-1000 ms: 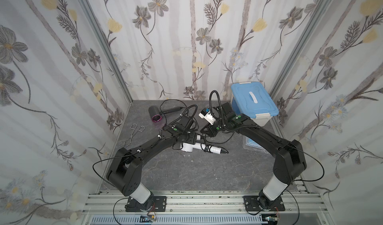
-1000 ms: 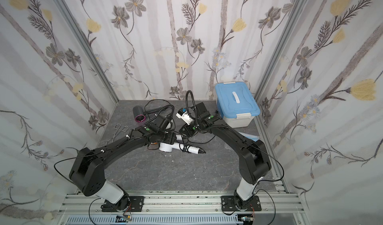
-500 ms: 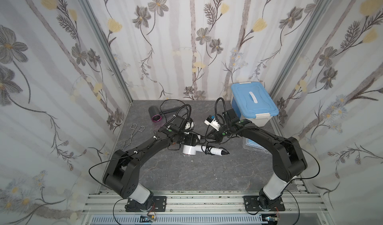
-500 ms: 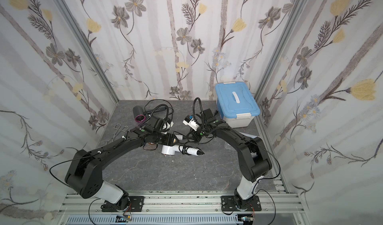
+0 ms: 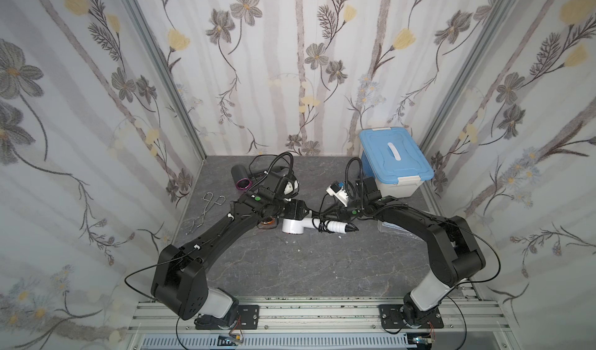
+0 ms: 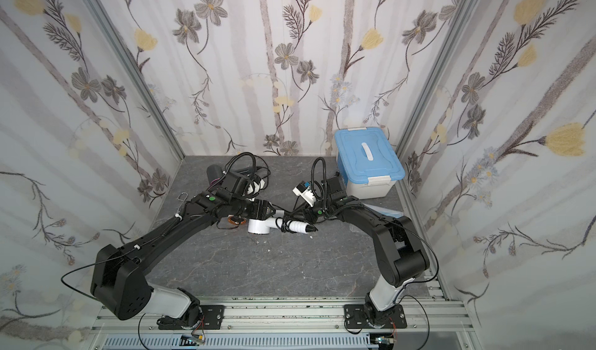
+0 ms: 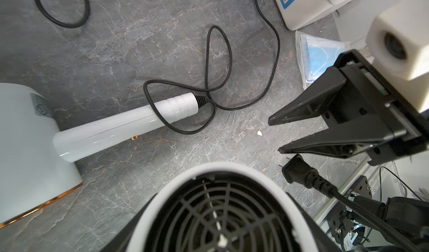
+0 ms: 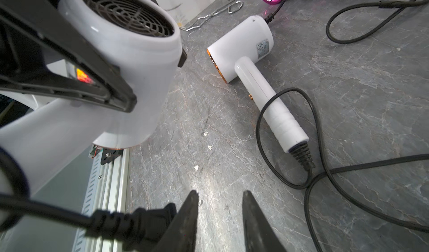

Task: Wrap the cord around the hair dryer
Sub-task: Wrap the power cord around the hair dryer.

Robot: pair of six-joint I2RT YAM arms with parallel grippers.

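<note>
Grey marbled worktop (image 5: 290, 274), flowered walls on three sides. Two black arms reach in from the front rail and meet near the middle.

Blue-lidded box (image 5: 392, 161) in the far corner on the right arm's side.

Held dryer (image 8: 148, 76): white, grille end showing. Left pincer (image 8: 156, 80) is clenched on its barrel, one black finger laid across the side. In both top views it is plainly seen just in front of the pincer.

Lying dryer (image 5: 292, 227): white with a gold rim, flat on mid-worktop beneath the left pincer and forearm. Its barrel sits under the left arm and its handle points toward the right arm.

Black dryer (image 5: 240, 175), pink-ended, at the back on the left arm's side, well apart from the others.

Packet of blue masks (image 7: 318, 55) lies flat just in front of the box.

Metal tongs (image 5: 209, 204) lie near the left wall.

Right pincer (image 8: 220, 197): released, jaws apart, nothing between them, tips well above bare worktop.

Cord (image 7: 228, 53): black, leaves the lying dryer's handle end. One loose loop crosses the handle near its ridged part; whether it passes beneath, cannot tell. The remaining length sprawls in slack curves.

Plug (image 7: 294, 169): black, two prongs, just beside one right finger and not gripped. Whose cord it ends, cannot tell.

White crumbs (image 8: 205, 134) scattered near the lying dryer.
</note>
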